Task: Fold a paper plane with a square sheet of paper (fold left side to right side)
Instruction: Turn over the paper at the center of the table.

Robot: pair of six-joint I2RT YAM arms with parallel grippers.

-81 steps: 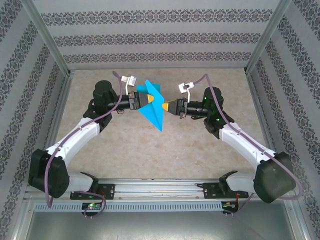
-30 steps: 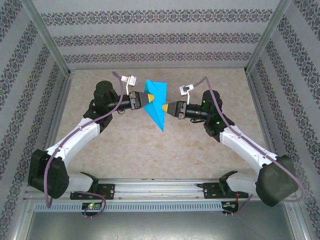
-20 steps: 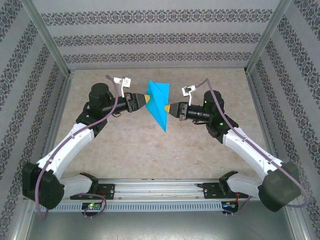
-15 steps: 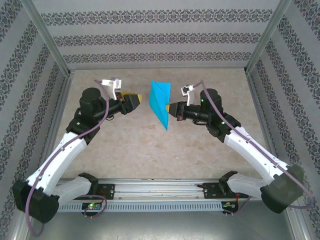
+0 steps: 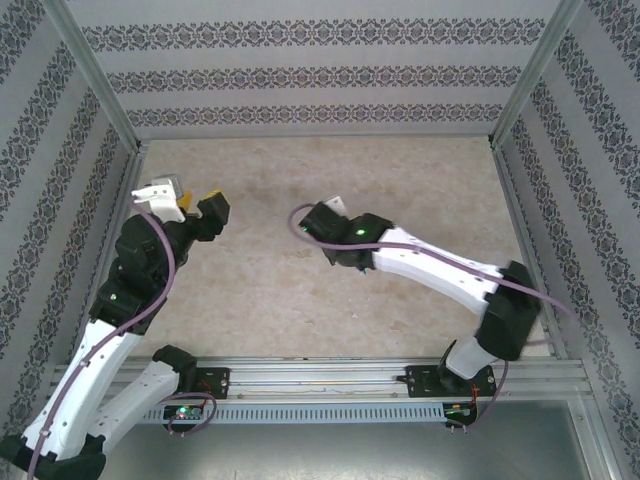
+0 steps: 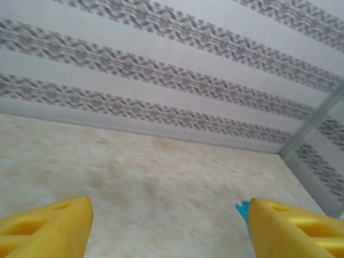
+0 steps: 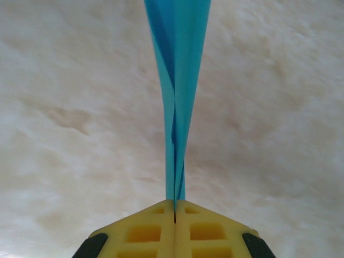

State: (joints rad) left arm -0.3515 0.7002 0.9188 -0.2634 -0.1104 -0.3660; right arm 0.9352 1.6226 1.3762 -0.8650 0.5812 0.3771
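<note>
One-handed, seemingly past folding: clenched the paper plane (image 7: 177,80) in the right end effector (image 7: 174,207), with the left end effector (image 6: 164,223) released; needed a set-down on the desk (image 5: 400,170).

The upper half of the bench (image 5: 330,160) lies bare from wall to wall. The right arm (image 5: 440,268) slants across the centre from lower right, blocking that path; the left arm (image 5: 130,290) hugs the left edge, bare bench between them. Patterned walls (image 5: 320,75) close three sides.
</note>
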